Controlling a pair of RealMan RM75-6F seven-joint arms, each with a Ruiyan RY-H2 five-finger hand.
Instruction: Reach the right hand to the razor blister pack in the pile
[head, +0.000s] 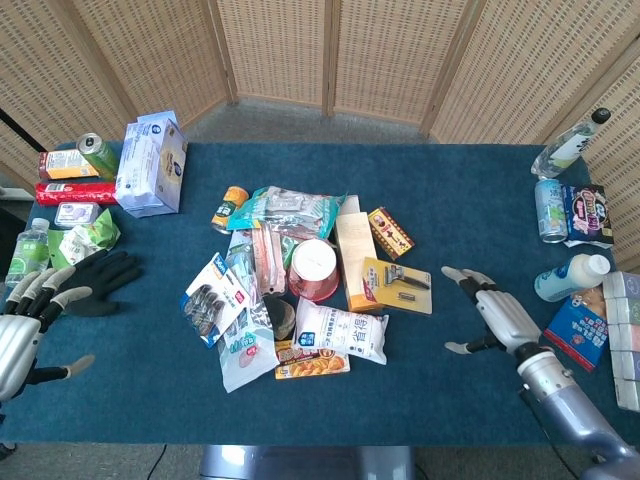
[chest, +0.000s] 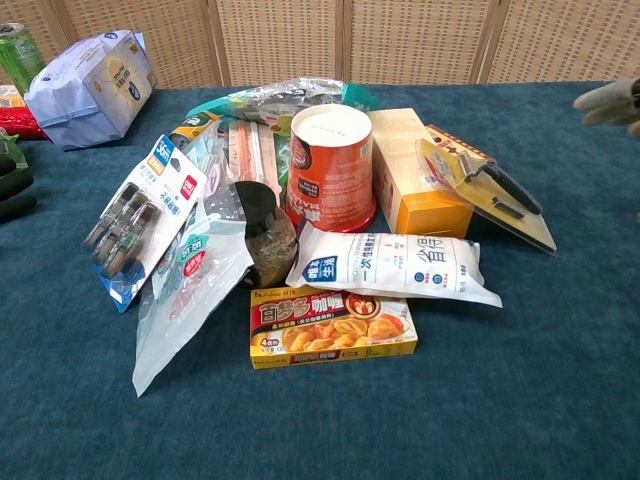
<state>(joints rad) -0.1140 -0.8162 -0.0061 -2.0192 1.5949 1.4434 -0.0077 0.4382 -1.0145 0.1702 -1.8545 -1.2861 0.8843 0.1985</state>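
Glossy plastic razor blister pack

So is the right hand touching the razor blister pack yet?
Apart. In the head view the right hand is open, with bare blue table showing between its fingers and the razor blister pack.

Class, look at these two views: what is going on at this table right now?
The robot's right hand hangs open over the blue table, short of the pile and touching nothing. Its target, the razor blister pack, leans on the pile's right edge against a tan box. The left hand is open at the table's near left edge, beside a black glove, holding nothing.
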